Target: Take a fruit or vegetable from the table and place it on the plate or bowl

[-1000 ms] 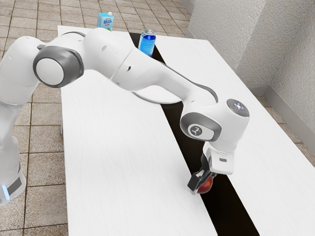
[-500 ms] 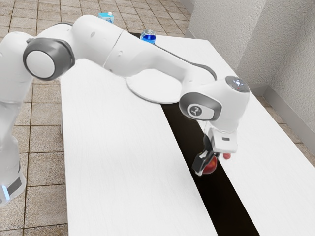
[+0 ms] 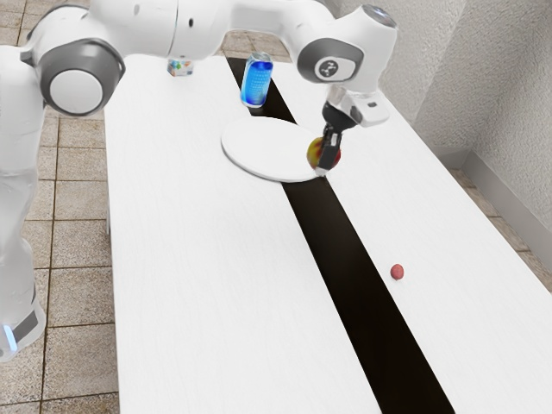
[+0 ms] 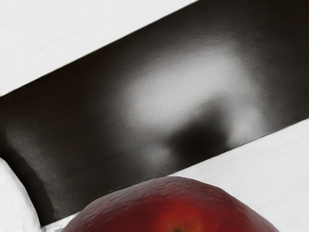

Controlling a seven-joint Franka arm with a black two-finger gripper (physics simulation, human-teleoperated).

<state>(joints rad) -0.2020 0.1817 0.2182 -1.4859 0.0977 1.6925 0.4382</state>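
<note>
My gripper (image 3: 326, 153) is shut on a red and yellow apple (image 3: 323, 154) and holds it in the air at the right rim of the flat white plate (image 3: 259, 149), over the table's black strip. Under my hand, the wrist view has the apple (image 4: 174, 208) close up, with the plate's edge (image 4: 12, 205) beside it. A small red fruit (image 3: 398, 272) lies on the white table (image 3: 198, 285) at the exterior view's right, well away from the gripper.
A blue can (image 3: 256, 81) stands just behind the plate. A milk carton (image 3: 180, 67) stands at the table's far end, partly behind the arm. The black strip (image 3: 362, 293) runs the table's length. Walls close in at the right.
The arm has swung from the table's near part to the far part, carrying the apple up to the plate's right rim. The small red fruit stays on the table.
</note>
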